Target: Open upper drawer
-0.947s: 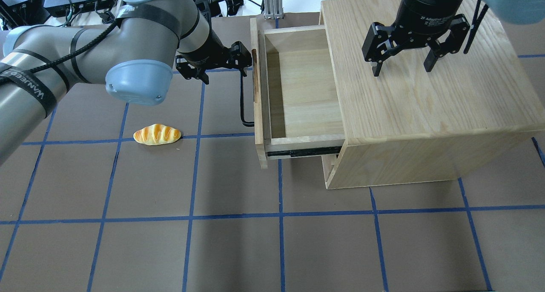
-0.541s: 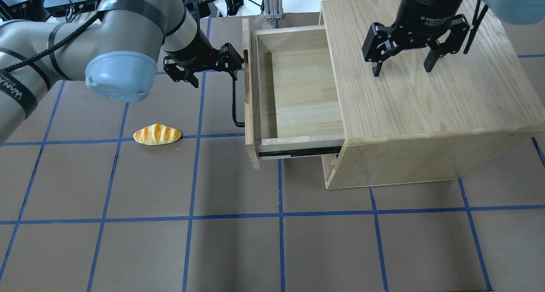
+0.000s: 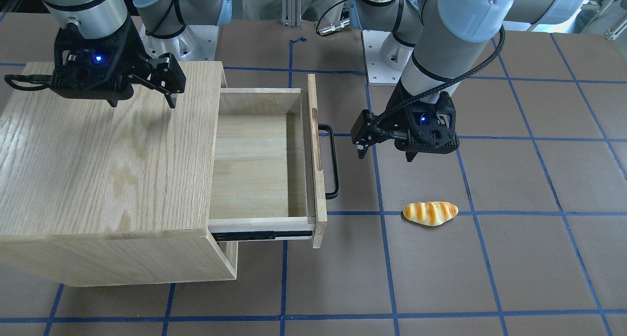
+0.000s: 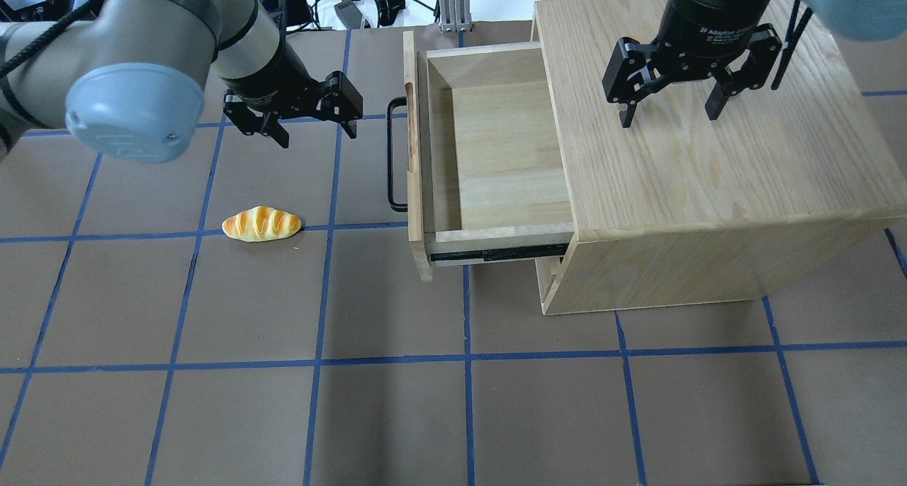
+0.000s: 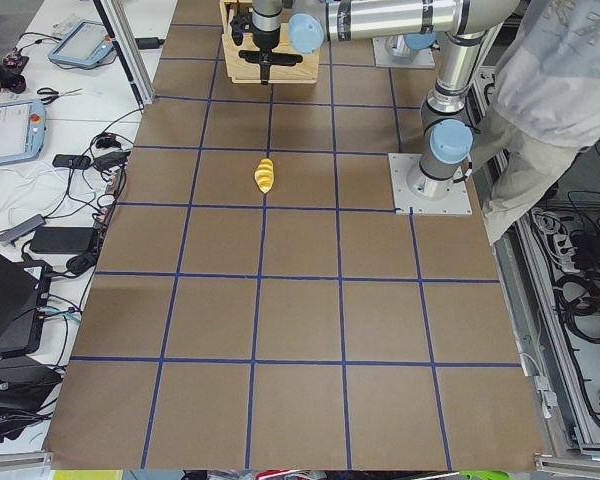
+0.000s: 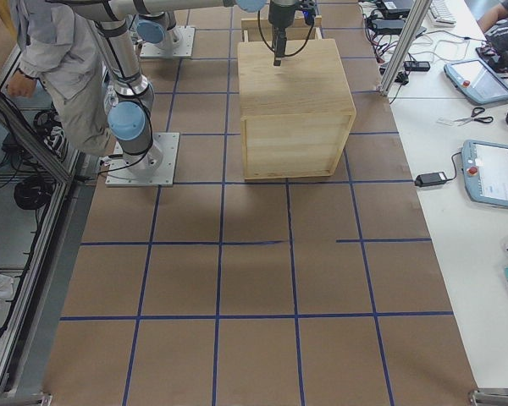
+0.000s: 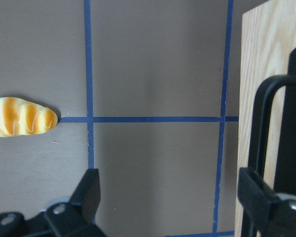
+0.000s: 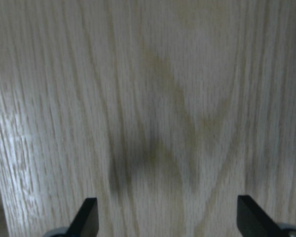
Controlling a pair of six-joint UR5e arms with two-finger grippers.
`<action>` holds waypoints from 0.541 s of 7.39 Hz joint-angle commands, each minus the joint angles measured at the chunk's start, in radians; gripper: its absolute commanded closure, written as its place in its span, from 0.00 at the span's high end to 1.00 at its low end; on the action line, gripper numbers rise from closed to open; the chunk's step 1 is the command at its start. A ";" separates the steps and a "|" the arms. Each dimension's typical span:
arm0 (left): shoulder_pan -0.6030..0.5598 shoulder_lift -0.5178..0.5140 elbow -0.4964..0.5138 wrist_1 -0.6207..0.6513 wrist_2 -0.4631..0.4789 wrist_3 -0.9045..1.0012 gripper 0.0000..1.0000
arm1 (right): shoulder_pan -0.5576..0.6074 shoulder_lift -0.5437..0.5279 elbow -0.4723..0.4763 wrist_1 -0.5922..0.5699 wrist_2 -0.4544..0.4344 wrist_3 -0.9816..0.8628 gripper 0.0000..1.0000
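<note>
The upper drawer [image 4: 496, 146] stands pulled far out of the oak cabinet [image 4: 708, 160], its inside bare; it also shows in the front view [image 3: 259, 159]. Its black bar handle [image 4: 392, 153] [image 3: 334, 160] is free. My left gripper [image 4: 317, 125] [image 3: 384, 153] is open and empty, hanging over the mat a short way from the handle; its wrist view shows the handle [image 7: 266, 148] at the right edge. My right gripper [image 4: 667, 114] [image 3: 170, 88] is open, just above the cabinet top, with only wood grain [image 8: 153, 113] in its wrist view.
A toy bread roll [image 4: 261, 224] [image 3: 430, 212] [image 7: 19, 123] lies on the brown mat left of the drawer. A lower drawer front [image 4: 544, 282] shows under the open one. An operator [image 5: 550, 110] stands beside the robot bases.
The drawer slid further out, then stopped. My left gripper drew back from the handle over the mat. The right gripper has not moved.
</note>
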 commanded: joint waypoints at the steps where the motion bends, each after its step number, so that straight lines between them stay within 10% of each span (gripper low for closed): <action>1: 0.062 0.051 0.008 -0.088 0.041 0.091 1.00 | 0.000 0.000 -0.001 0.000 0.000 0.000 1.00; 4: 0.130 0.095 0.026 -0.125 0.108 0.177 1.00 | 0.000 0.000 0.001 0.000 0.000 0.000 1.00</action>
